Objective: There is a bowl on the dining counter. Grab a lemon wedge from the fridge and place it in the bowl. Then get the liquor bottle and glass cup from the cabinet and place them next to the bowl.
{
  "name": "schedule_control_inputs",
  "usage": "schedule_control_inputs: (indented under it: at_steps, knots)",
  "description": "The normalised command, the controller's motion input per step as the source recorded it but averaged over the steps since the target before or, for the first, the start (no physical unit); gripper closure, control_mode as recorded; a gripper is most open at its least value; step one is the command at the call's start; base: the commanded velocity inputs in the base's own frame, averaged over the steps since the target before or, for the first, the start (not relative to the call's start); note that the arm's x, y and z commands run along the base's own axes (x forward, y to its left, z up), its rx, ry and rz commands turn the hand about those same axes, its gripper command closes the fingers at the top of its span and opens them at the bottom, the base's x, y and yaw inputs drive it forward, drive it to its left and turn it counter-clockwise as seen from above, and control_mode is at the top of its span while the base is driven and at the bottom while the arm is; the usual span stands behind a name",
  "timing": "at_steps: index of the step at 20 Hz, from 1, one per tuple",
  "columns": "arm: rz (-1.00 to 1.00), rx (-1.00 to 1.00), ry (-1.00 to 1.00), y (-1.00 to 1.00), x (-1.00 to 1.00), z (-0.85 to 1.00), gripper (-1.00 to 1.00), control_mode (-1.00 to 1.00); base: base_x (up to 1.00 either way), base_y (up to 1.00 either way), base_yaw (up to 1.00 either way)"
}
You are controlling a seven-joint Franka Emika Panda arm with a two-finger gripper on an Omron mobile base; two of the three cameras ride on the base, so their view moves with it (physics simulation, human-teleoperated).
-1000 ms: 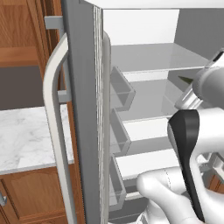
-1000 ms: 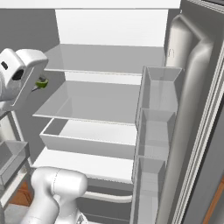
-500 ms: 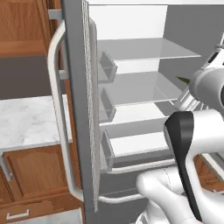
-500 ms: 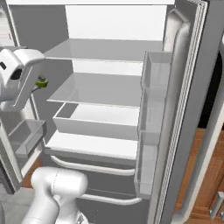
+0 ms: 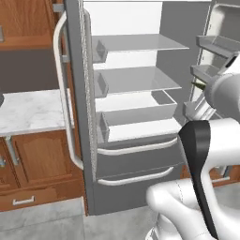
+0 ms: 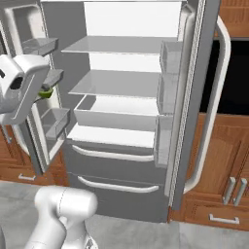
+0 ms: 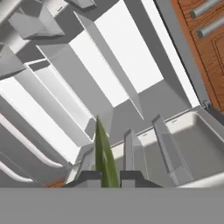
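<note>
The dark two-finger gripper (image 7: 106,178) is closed on the thin green lemon wedge (image 7: 105,155). The base has backed away from the tall grey fridge (image 6: 126,121), both doors open, so the wedge is now outside, ready for the bowl.

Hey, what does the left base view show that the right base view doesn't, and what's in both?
Left base view alone: a stretch of white marble counter left of the fridge, above wooden lower cabinets.

Right base view alone: a black opening right of the fridge.

Both: the fridge with both doors open and bare shelves, and the green lemon wedge in the shut gripper.
</note>
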Motion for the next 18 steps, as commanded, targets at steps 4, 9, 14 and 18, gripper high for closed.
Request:
schedule_control_inputs:
  at_steps: [4,9,14,18]
  knots:
    - [0.0,0.0,0.0,0.0,0.0,0.0,1.0,1.0,-0.33,-0.28,0.3]
    - [0.0,0.0,0.0,0.0,0.0,0.0,1.0,1.0,-0.4,-0.26,0.51]
    - [0.0,0.0,0.0,0.0,0.0,0.0,1.0,1.0,-0.51,-0.28,0.59]
    - [0.0,0.0,0.0,0.0,0.0,0.0,1.0,1.0,-0.64,-0.23,0.62]
